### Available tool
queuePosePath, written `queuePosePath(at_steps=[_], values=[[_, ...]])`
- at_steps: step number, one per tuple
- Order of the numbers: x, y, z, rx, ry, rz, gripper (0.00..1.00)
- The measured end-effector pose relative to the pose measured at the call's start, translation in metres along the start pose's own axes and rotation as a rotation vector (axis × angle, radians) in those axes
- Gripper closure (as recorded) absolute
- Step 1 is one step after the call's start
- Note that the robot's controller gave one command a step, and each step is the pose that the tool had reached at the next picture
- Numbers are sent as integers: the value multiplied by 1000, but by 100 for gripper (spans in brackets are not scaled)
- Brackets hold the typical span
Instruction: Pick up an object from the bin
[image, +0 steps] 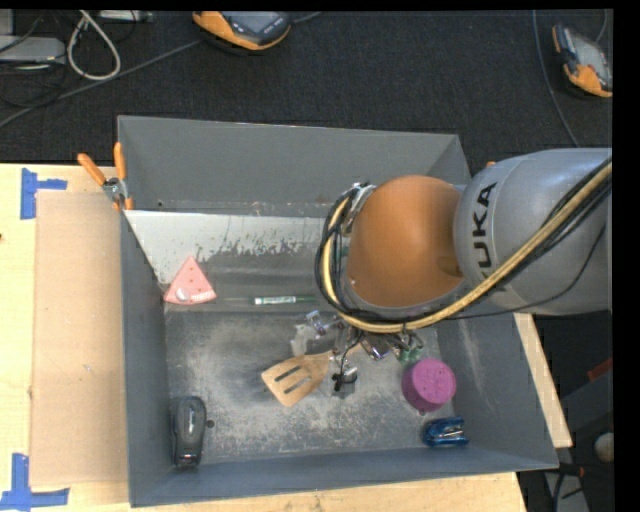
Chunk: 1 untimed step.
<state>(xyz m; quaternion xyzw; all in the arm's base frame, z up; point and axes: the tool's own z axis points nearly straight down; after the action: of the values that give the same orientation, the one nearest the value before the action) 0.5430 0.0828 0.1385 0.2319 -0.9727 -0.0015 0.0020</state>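
KUKA written on arm (530, 240); gripper (343, 377) at spatula (292, 380), grip state unreadable. Scuffed grey bin (250, 455), dark carpet (400, 70) behind.

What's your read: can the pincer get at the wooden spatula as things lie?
Probably yes. The pincer sits right at the handle end of the wooden spatula, which lies alone mid-floor. The magenta cylinder and the grey mouse lie well apart, so nothing seems to block it.

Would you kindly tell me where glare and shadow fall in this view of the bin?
In the camera view, the bin's far wall carries a bright band of glare; the arm's orange cover shows a soft sheen; the floor beneath the arm, by the purple cylinder, looks darker.
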Motion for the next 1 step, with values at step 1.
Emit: queuePosePath(at_steps=[1], values=[[0,0,0,0,0,0,100]])
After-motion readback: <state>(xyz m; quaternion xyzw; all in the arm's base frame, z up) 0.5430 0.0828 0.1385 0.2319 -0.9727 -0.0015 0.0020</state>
